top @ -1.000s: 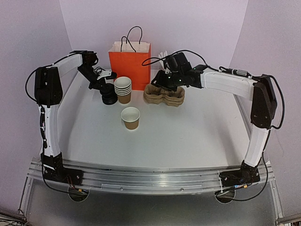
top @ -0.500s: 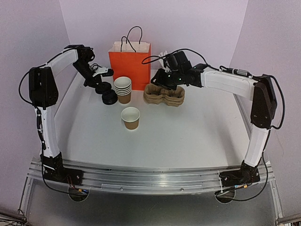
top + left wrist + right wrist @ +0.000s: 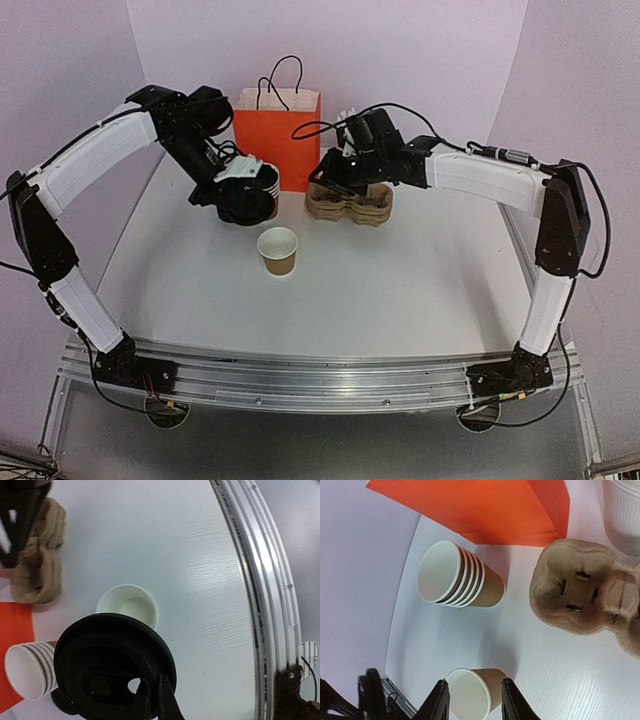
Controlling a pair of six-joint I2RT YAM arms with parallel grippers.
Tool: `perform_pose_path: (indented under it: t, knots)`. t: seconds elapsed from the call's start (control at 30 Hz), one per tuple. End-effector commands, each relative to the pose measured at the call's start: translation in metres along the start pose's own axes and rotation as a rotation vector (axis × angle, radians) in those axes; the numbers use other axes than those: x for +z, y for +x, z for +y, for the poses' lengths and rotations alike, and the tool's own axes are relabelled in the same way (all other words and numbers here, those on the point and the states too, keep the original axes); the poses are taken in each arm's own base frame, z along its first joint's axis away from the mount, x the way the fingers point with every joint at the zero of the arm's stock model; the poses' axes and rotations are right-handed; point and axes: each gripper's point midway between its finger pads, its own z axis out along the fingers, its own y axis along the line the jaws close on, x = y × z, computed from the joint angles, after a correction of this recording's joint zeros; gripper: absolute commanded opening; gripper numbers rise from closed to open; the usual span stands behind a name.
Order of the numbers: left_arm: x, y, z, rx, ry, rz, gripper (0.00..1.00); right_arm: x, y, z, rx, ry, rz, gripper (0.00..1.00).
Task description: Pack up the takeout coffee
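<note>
No lidded cup shows. A lone lidless brown paper cup (image 3: 278,250) stands mid-table, also in the left wrist view (image 3: 131,607) and the right wrist view (image 3: 472,692). My left gripper (image 3: 242,193) is shut on the rim of a black dome lid (image 3: 112,665), held in the air behind and left of that cup. In the top view the lid (image 3: 245,205) hides part of the cup stack. My right gripper (image 3: 335,178) is open and empty above the pulp carriers, its fingers (image 3: 439,702) framing the distant cup.
An orange paper bag (image 3: 277,135) stands at the back. A stack of lidless cups (image 3: 455,577) stands in front of it. Stacked pulp cup carriers (image 3: 348,200) lie to its right. A white ribbed cup (image 3: 622,515) stands beyond the carriers.
My left arm has swung from the back left toward the middle, carrying a black lid up off the lid pile and toward the lone cup. My right gripper has shifted slightly left.
</note>
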Motion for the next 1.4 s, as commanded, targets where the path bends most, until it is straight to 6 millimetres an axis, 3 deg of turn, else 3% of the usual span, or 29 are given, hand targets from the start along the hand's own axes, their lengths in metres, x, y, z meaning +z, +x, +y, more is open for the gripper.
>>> perform_pose_path:
  t: [0.0,0.17,0.37,0.57,0.93,1.37]
  knots:
    - [0.040,0.006,-0.037,-0.036,0.118,0.080,0.00,-0.025,0.007,0.033,-0.012,-0.124,0.039,0.31]
    - [0.073,0.007,-0.024,0.027,0.057,0.082,0.00,-0.017,0.026,0.040,-0.008,-0.189,0.110,0.27]
    - [0.094,0.004,0.003,0.064,-0.005,0.075,0.00,0.004,0.051,0.043,-0.011,-0.213,0.206,0.26]
    - [0.112,0.011,0.005,0.087,0.002,0.080,0.00,0.022,0.073,0.037,-0.007,-0.200,0.268,0.28]
    - [0.124,0.015,0.003,0.073,0.027,0.095,0.00,0.046,0.088,0.025,-0.032,-0.141,0.284,0.28]
    - [0.113,0.017,-0.002,0.051,0.035,0.122,0.00,0.057,0.104,0.027,-0.113,-0.086,0.324,0.26]
